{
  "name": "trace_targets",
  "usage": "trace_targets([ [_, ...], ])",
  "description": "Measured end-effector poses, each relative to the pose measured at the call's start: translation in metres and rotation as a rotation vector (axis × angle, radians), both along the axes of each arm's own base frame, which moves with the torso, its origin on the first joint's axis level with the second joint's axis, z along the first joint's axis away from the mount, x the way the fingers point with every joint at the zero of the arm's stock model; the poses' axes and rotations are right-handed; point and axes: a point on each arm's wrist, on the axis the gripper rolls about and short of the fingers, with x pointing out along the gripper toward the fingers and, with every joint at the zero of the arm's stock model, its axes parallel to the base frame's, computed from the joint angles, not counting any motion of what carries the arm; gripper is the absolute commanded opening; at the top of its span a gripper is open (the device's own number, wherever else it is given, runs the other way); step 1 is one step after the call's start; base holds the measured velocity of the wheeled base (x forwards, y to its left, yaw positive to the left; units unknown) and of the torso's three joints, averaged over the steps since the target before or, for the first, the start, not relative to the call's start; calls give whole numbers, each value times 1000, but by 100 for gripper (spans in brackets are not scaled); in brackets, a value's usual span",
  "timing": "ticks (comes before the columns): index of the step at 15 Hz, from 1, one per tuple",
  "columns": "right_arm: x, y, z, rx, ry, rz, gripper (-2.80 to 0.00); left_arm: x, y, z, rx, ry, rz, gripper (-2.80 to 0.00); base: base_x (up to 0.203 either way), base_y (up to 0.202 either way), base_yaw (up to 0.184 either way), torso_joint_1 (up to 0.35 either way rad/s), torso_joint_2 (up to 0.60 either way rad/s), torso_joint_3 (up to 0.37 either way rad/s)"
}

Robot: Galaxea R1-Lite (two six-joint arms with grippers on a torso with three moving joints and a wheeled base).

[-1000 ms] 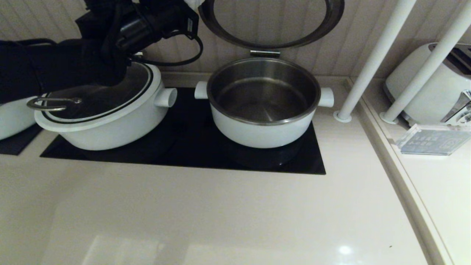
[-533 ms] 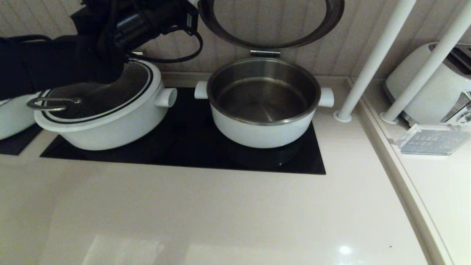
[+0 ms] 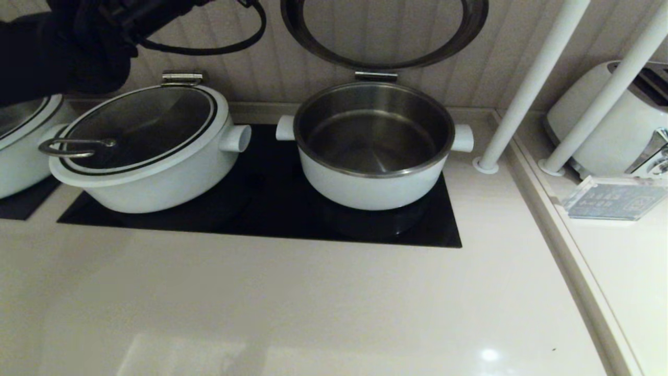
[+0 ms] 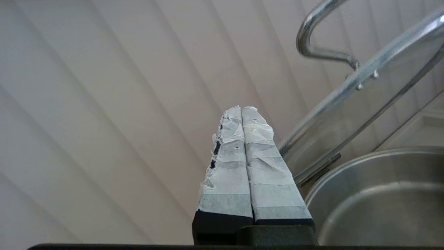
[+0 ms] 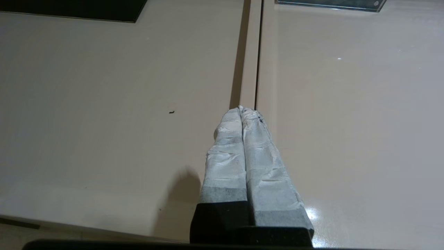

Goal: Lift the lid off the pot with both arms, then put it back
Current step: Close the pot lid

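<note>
Stainless steel inside and white outside, the right-hand pot [image 3: 373, 151] stands open on the black cooktop [image 3: 271, 209] toward the far edge of the tabletop [image 3: 313, 308], nearer its far right corner than the left. Its glass lid [image 3: 383, 31], steel-rimmed, stands raised upright on a hinge bracket [image 3: 376, 76] at the pot's far rim, leaning toward the ribbed wall panel [image 3: 250, 68]; the hinge appears to be what keeps it up, as nothing grips it. A second white pot [image 3: 151, 156] sits on the cooktop to the left, its own lid [image 3: 138, 128] lying shut with the wire handle [image 3: 73, 148] flat on the glass. Part of a third covered pot [image 3: 21, 146] shows at the left edge. Left hand [image 4: 242, 114]: fingers pressed together on nothing, held high near the far edge, just beside the raised lid's rim and above the open pot; in the head view only its dark arm [image 3: 62, 42] shows, at the far left corner. Judged to be positioned for pushing the lid back down, since the lift half looks done and the lid is not yet returned. Right hand [image 5: 242, 113]: fingers likewise together and empty, parked low over bare tabletop near a seam, well apart from the pots. Two white poles [image 3: 527, 89], a toaster [image 3: 616, 120] and a clear card stand [image 3: 613, 201] occupy the far right corner.
</note>
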Motion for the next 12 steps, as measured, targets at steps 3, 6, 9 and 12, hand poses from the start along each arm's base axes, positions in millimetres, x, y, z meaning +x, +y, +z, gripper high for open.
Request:
trace_targets([
  [3,0,0,0,0,0,0,-280,16,-6,-13,-11,-6,-4,-280,0,0,0,0,0,0],
  [6,0,0,0,0,0,0,-280,38,-14,-33,-12,-4,-8,-280,0,0,0,0,0,0],
  [9,0,0,0,0,0,0,-280,48,-18,-44,-6,15,-7,-280,0,0,0,0,0,0],
  [12,0,0,0,0,0,0,-280,50,-19,-47,-2,23,-9,-280,0,0,0,0,0,0],
])
